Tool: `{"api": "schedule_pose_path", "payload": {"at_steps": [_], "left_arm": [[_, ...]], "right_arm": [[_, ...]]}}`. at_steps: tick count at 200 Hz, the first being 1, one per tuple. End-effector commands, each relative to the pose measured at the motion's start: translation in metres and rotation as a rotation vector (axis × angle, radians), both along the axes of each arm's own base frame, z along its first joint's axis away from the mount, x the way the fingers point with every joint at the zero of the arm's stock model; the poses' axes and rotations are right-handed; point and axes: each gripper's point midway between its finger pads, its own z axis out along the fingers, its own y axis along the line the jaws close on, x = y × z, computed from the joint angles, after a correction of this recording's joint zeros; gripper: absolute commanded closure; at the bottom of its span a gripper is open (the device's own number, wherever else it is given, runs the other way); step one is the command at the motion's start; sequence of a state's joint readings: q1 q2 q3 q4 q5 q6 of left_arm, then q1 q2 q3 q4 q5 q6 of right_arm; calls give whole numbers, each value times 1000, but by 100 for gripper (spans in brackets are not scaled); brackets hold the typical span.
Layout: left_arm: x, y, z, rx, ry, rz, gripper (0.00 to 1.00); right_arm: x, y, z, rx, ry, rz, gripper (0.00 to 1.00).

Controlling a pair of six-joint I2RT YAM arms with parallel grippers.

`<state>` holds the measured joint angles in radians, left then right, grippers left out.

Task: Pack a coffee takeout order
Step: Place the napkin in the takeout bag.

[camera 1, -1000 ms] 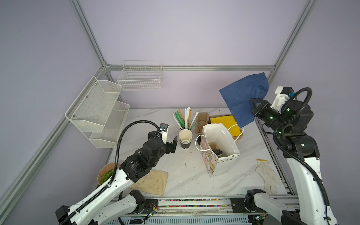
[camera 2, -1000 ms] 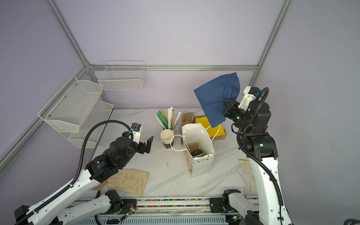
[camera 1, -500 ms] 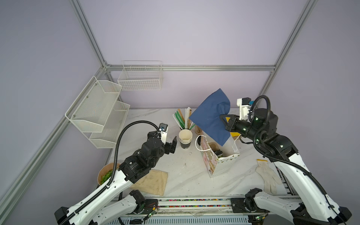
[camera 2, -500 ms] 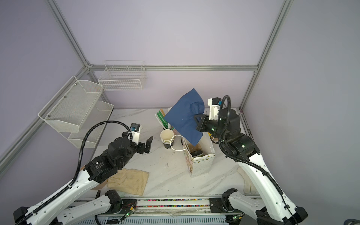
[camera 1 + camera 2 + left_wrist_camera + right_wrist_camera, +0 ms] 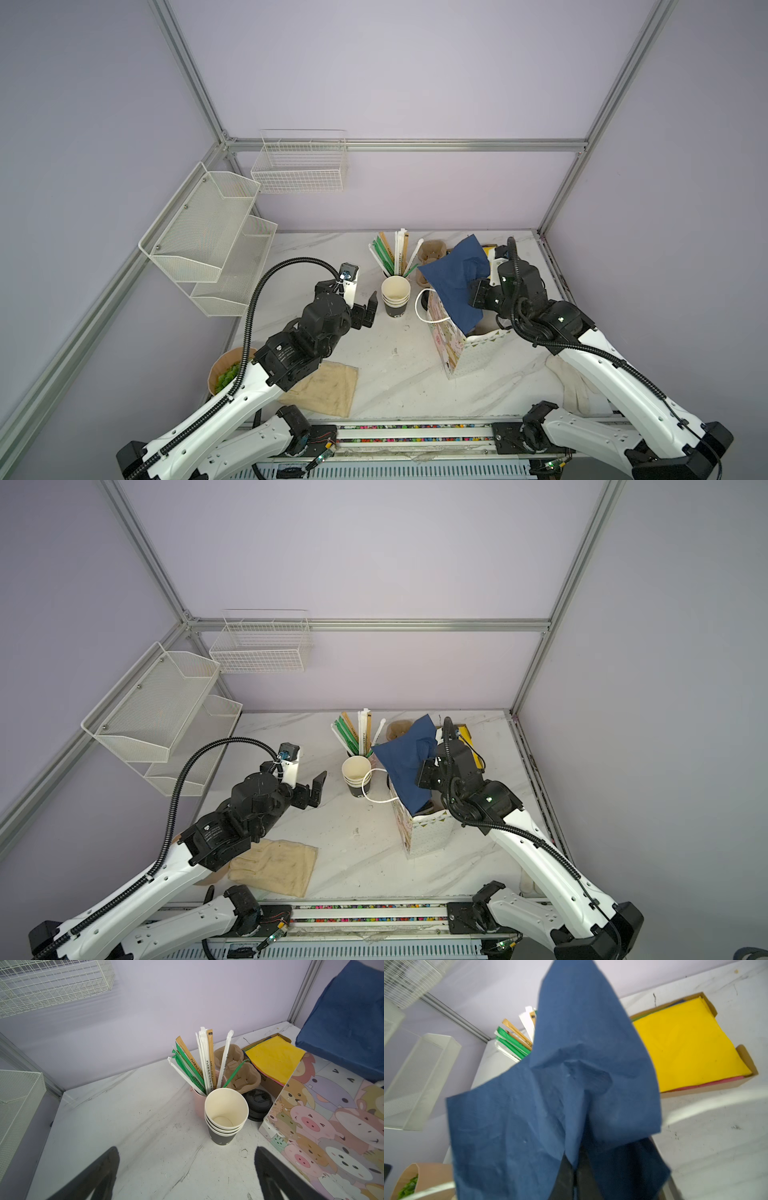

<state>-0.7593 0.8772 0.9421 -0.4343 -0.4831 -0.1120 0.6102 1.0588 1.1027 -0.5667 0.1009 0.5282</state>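
White marble table [image 5: 395, 374], stacked cups [image 5: 396, 296], patterned bag [image 5: 451, 347], beige cloth [image 5: 328, 386]

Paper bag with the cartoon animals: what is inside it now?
The navy napkin, pinched by the right tool, hangs with its lower end in the mouth of the bag. Beside it a brown sliver shows, too little to identify; the napkin covers the rest.

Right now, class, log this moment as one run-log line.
phase: bagging | right jaws: shut on navy napkin, its lower end at paper bag mouth | left jaws: open, empty, facing cup stack
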Motion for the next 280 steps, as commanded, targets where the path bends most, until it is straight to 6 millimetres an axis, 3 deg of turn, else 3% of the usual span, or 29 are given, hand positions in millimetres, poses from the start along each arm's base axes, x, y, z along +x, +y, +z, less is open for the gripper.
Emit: {"api": "schedule_pose_path", "payload": {"at_steps": [1,41,82,91,108,131,178,213,263,280], "left_arm": [[2,0,-7,7,1,-1,0],[2,-1,-9,11,7,-3,0],[4,-6,-15,26,25,-14,0],[5,-7,-15,29,27,-16,0],[5,-6,-16,31,29,-16,0],[4,-6,-15,30,26,-15,0],[4,-6,-16,32,29,-15,0],[4,-4,-16,33,26,-11,0],[1,4,-5,-13,-15,25,0],[-1,9,2,-51,-45,40,0]], "right_arm": [[-2,-6,-13,-34,29,-66,100],[-10,-14,-58,-99,157,-132,100],[-9,-11,-43,-174,183,-132,100],[-8,-12,-40,-201,188,-143,94],[-6,-6,-16,-164,141,-124,81],[-1,2,13,-98,67,-97,78],[21,16,-3,-160,71,-92,82],[29,18,-29,-202,115,-114,86],[29,22,44,-150,-73,-36,74],[27,20,67,-135,-112,-31,64]]}}
